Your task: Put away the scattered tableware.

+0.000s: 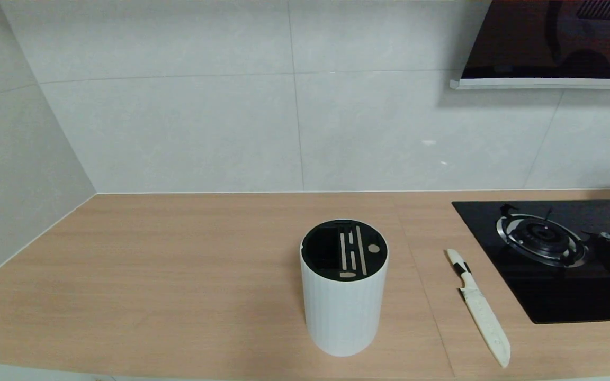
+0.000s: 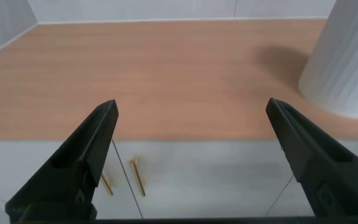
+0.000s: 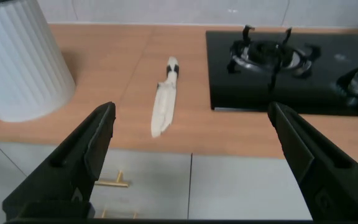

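Note:
A white knife (image 1: 478, 307) with a white and black handle lies flat on the wooden counter (image 1: 178, 264), blade tip toward the front edge, between the holder and the stove. The knife (image 3: 165, 98) also lies ahead of my right gripper (image 3: 191, 127). A white ribbed cylindrical knife holder (image 1: 343, 288) with a black slotted top stands upright left of the knife. The holder (image 3: 18, 62) is off to one side of the right gripper, and the holder (image 2: 345, 59) is beside my left gripper (image 2: 191, 124). Both grippers are open, empty, and hang in front of the counter's front edge.
A black gas stove (image 1: 559, 254) with metal burners is set into the counter at the right. A range hood (image 1: 548, 47) hangs above it. Tiled walls close the back and left. Cabinet doors with gold handles (image 2: 135, 177) sit below the counter edge.

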Controlling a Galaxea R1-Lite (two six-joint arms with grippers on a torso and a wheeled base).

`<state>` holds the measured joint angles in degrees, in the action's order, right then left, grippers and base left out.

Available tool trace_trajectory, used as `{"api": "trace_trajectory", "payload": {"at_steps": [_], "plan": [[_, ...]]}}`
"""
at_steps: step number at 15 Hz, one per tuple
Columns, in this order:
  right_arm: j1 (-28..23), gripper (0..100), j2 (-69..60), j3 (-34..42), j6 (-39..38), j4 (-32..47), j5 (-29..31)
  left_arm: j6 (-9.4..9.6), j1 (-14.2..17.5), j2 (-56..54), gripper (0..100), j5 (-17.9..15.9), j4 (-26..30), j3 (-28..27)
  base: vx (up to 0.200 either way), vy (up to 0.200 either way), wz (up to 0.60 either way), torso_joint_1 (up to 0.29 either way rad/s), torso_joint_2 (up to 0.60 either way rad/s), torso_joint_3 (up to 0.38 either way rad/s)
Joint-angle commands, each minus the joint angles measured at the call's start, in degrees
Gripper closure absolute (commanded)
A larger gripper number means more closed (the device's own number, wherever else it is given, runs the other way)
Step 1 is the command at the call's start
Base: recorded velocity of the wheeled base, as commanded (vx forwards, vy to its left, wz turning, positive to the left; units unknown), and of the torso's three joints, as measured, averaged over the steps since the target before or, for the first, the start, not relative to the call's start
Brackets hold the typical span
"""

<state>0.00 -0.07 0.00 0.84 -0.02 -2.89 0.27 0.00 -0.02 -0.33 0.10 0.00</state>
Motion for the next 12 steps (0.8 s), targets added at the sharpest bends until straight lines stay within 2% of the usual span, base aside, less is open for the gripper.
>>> {"api": "trace_trajectory", "payload": {"at_steps": [1,4,12], "plan": [[0.0,0,0.1,0.0,0.0,-0.1,0.0,0.00,0.0,0.0,0,0.0,0.0,0.0,0.000,0.000,0.00,0.203,-0.41,-0.222],[0.0,0,0.1,0.0,-0.1,0.0,-0.1,0.00,0.0,0.0,0,0.0,0.0,0.0,0.000,0.000,0.00,0.108,-0.22,-0.120],[0.0,0,0.1,0.0,0.6,0.0,0.0,0.00,0.0,0.0,0,0.0,0.0,0.0,0.000,0.000,0.00,0.000,0.00,0.000]]}}
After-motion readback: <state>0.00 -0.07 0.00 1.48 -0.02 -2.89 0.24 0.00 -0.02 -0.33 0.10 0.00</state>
